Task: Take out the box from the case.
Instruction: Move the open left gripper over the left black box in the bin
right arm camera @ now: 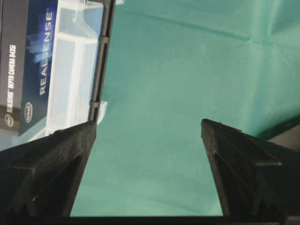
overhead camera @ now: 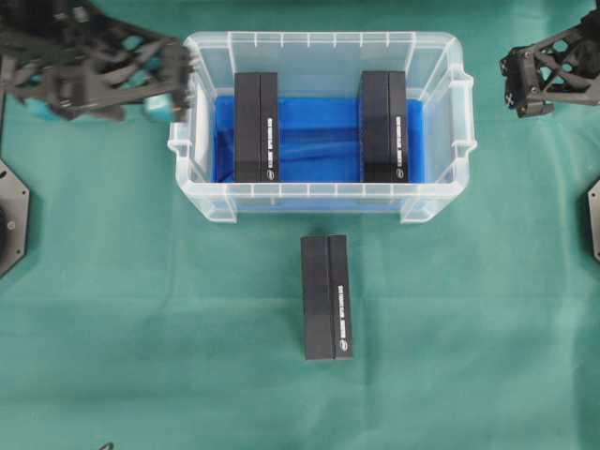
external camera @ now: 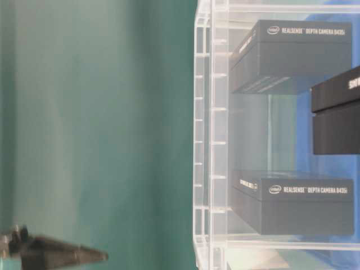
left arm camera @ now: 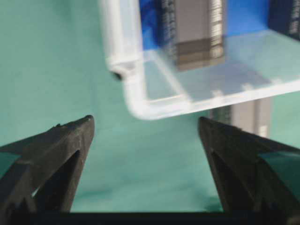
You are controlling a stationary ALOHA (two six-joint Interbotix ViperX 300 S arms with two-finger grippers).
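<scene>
The case (overhead camera: 319, 199) is a clear plastic bin with a blue cloth on its bottom. Two black boxes stand inside it, one on the left (overhead camera: 256, 127) and one on the right (overhead camera: 384, 127). A third black box (overhead camera: 326, 297) lies on the green cloth in front of the case. My left gripper (overhead camera: 183, 80) hovers open just outside the case's left handle, holding nothing. In the left wrist view its open gripper (left arm camera: 145, 124) faces the case's corner (left arm camera: 136, 101). My right gripper (overhead camera: 511, 86) is open and empty, right of the case, as the right wrist view (right arm camera: 148, 126) also shows.
A green cloth (overhead camera: 141, 328) covers the table. Black arm base plates sit at the left edge (overhead camera: 11, 220) and the right edge (overhead camera: 593, 220). The case's right handle (overhead camera: 466, 122) juts toward my right gripper.
</scene>
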